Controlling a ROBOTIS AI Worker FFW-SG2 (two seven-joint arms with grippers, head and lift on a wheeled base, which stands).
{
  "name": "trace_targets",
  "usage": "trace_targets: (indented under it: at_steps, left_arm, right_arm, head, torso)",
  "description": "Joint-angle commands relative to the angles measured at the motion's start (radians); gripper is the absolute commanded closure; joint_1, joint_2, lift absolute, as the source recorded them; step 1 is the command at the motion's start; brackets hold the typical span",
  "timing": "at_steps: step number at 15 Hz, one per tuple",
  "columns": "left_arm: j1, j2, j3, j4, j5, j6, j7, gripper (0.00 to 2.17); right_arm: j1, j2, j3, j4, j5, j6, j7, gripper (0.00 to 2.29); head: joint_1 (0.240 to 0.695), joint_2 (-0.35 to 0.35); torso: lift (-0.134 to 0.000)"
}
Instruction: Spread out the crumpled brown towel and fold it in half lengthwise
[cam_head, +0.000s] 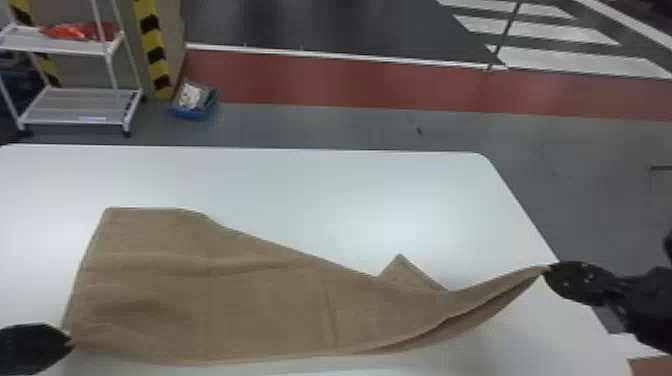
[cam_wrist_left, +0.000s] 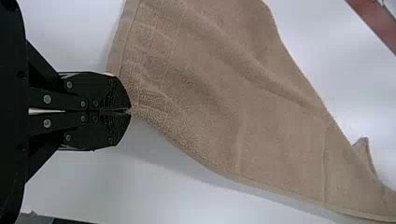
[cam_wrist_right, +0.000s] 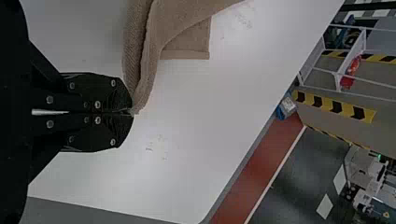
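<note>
Stretching across the near part of the white table (cam_head: 320, 185), the brown towel (cam_head: 260, 305) runs between two pincers. The left pincer (cam_head: 70, 340), its fingers pressed together, holds the near left corner; the right pincer (cam_head: 547, 271) pinches the tapered right end. A small pointed flap pokes out along the far edge, nearer the right pincer.
</note>
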Motion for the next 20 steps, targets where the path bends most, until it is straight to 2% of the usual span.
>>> trace_targets:
  at_steps: [1,4,5,9,10,11,12,14,15,16,18,20]
  left_arm:
    - [-0.064,-0.009,0.005,-0.016,0.039,0.030,0.015,1.65]
    - [-0.202,-0.027,-0.036,0.017,0.049,0.098,0.036,1.65]
    - [-0.251,-0.029,-0.057,0.039,0.052,0.123,0.050,1.65]
    - [-0.517,-0.047,-0.191,0.228,0.042,0.150,0.079,1.66]
    - [-0.604,-0.053,-0.225,0.315,0.042,0.150,0.101,1.86]
    - [-0.695,-0.058,-0.263,0.413,0.042,0.147,0.153,2.00]
    - [-0.779,-0.065,-0.297,0.507,0.039,0.138,0.188,2.00]
    - [-0.977,-0.082,-0.352,0.755,0.040,0.043,0.291,2.00]
    - [-1.057,-0.095,-0.366,0.855,0.046,-0.006,0.326,2.00]
    - [-1.133,-0.102,-0.378,0.936,0.052,-0.040,0.383,2.00]
    - [-1.250,-0.108,-0.400,1.044,0.052,-0.086,0.447,2.00]
    - [-1.321,-0.102,-0.396,1.073,0.072,-0.101,0.489,2.00]
  right_arm:
    - [-0.069,-0.057,0.089,-0.010,-0.006,0.118,-0.021,1.39]
    - [-0.174,-0.109,0.203,0.001,-0.003,0.265,-0.069,1.39]
    - [-0.209,-0.114,0.229,0.012,0.000,0.275,-0.085,1.39]
    - [-0.385,-0.111,0.338,0.138,0.003,0.361,-0.217,1.39]
    - [-0.442,-0.104,0.359,0.180,-0.007,0.391,-0.257,1.39]
    - [-0.499,-0.094,0.379,0.233,-0.004,0.397,-0.300,1.39]
    - [-0.557,-0.085,0.393,0.286,0.000,0.400,-0.326,1.39]
    - [-0.703,-0.065,0.415,0.423,0.014,0.428,-0.372,1.39]
    - [-0.753,-0.052,0.416,0.464,0.026,0.428,-0.391,1.39]
    - [-0.806,-0.045,0.415,0.500,0.034,0.428,-0.408,1.39]
    - [-0.898,-0.042,0.407,0.558,0.042,0.431,-0.423,1.39]
    - [-0.974,-0.045,0.402,0.593,0.042,0.434,-0.444,1.39]
  head:
    - [0.695,-0.163]
    - [0.695,-0.124]
    - [0.695,-0.116]
    - [0.695,-0.101]
    - [0.695,-0.103]
    - [0.695,-0.106]
    - [0.689,-0.105]
    - [0.639,-0.097]
    - [0.589,-0.088]
    - [0.560,-0.084]
    - [0.504,-0.080]
    - [0.443,-0.078]
  torso:
    - [-0.125]
    - [-0.125]
    - [-0.125]
    - [-0.125]
    - [-0.125]
    - [-0.125]
    - [-0.125]
    - [-0.125]
    - [-0.125]
    - [-0.125]
    - [-0.125]
    - [-0.125]
